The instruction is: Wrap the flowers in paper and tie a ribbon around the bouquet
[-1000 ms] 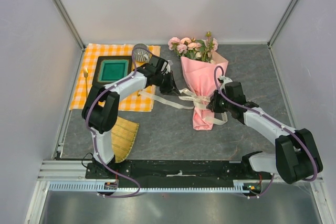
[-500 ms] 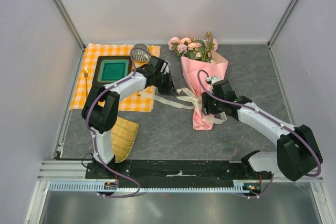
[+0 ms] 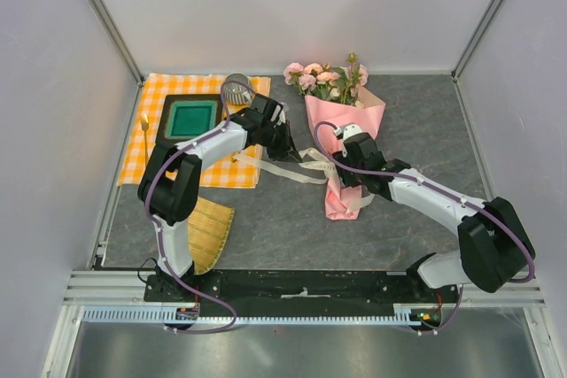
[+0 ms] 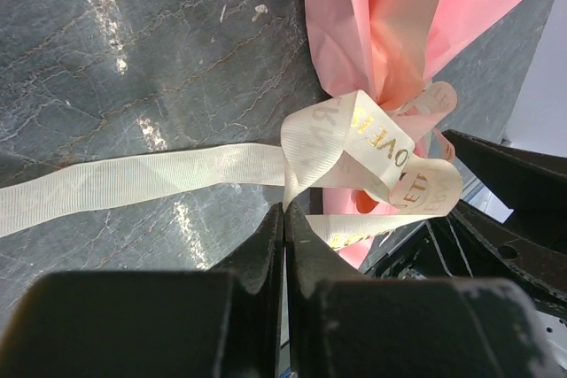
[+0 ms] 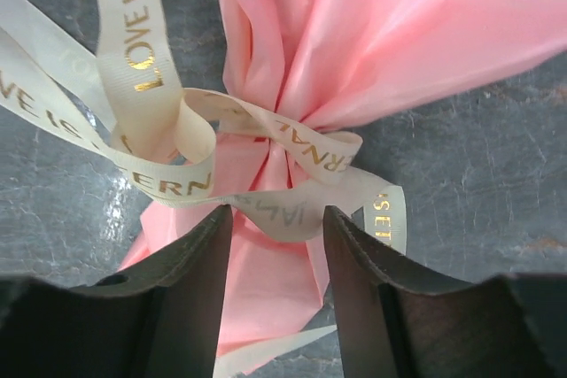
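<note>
The desk (image 3: 425,121) is dark grey with fine lighter veining in a marbled pattern. The paper (image 3: 347,119) is plain pink, without print. The ribbon (image 4: 177,174) is cream with a fine woven texture and carries gold capital lettering. The flowers (image 3: 312,73) are pale pink with green leaves. The cloth (image 3: 149,95) is checked orange and white. The tray (image 3: 192,119) is green inside a black frame. The mat (image 3: 213,223) is yellow-green with a striped weave. The left arm (image 3: 213,143) and right arm (image 3: 438,203) are white with black joints and purple cables (image 3: 155,192). The left gripper (image 4: 283,212) and right gripper (image 5: 276,214) have black fingers. The walls (image 3: 283,6) are pale grey-white.
</note>
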Robot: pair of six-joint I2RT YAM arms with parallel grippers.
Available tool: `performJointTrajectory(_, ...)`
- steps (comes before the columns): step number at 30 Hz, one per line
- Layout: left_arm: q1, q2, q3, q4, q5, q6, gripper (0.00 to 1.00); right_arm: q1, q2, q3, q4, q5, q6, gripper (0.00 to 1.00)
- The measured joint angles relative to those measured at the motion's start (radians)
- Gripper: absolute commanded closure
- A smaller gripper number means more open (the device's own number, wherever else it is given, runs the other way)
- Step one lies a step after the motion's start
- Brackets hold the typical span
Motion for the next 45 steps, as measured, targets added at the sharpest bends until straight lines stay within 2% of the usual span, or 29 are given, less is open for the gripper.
performJointTrajectory(2,0.0,0.0,0.0,-0.001,0.0,0.0,0.86,0.0,0.0,0.0,0.022,-0.006,-0.009,0.63)
performJointTrajectory(5,0.0,0.0,-0.009,0.001,-0.001,-0.001,0.71,0.0,0.0,-0.001,0.051,-0.017,-0.019,0.77)
performJointTrajectory(6,0.0,0.0,-0.015,-0.001,-0.002,0.0,0.63,0.0,0.0,-0.002,0.06,-0.021,-0.021,0.81)
performJointTrajectory(10,-0.002,-0.01,-0.036,-0.037,-0.035,0.014,0.49,0.0,-0.002,-0.006,0.071,-0.043,-0.011,0.99)
performJointTrajectory(14,-0.013,-0.072,-0.032,-0.109,-0.115,0.045,0.48,0.0,-0.029,-0.034,0.066,-0.08,0.02,1.0)
performJointTrajectory(16,-0.025,-0.109,-0.002,-0.143,-0.153,0.057,0.58,0.0,-0.05,-0.045,0.057,-0.091,0.039,1.0)
performJointTrajectory(17,-0.032,-0.122,0.018,-0.146,-0.161,0.061,0.59,0.0,-0.058,-0.048,0.051,-0.096,0.051,1.0)
performJointTrajectory(21,-0.059,-0.128,0.101,-0.079,-0.1,0.087,0.6,0.0,-0.076,-0.063,0.043,-0.107,0.099,1.0)
performJointTrajectory(27,-0.114,0.048,0.303,0.023,0.05,0.14,0.58,-0.016,-0.09,-0.12,0.039,-0.116,0.165,1.0)
performJointTrajectory(31,-0.155,0.198,0.424,0.048,0.121,0.192,0.57,-0.094,-0.1,-0.161,0.049,-0.17,0.211,1.0)
performJointTrajectory(36,-0.18,0.276,0.44,0.037,0.159,0.253,0.52,-0.156,-0.155,-0.203,0.066,-0.227,0.254,0.98)
performJointTrajectory(43,-0.183,0.288,0.446,-0.027,0.134,0.324,0.46,-0.174,-0.164,-0.206,0.124,-0.307,0.28,0.97)
performJointTrajectory(45,-0.183,0.288,0.446,-0.043,0.114,0.344,0.45,-0.175,-0.164,-0.206,0.134,-0.322,0.282,0.93)
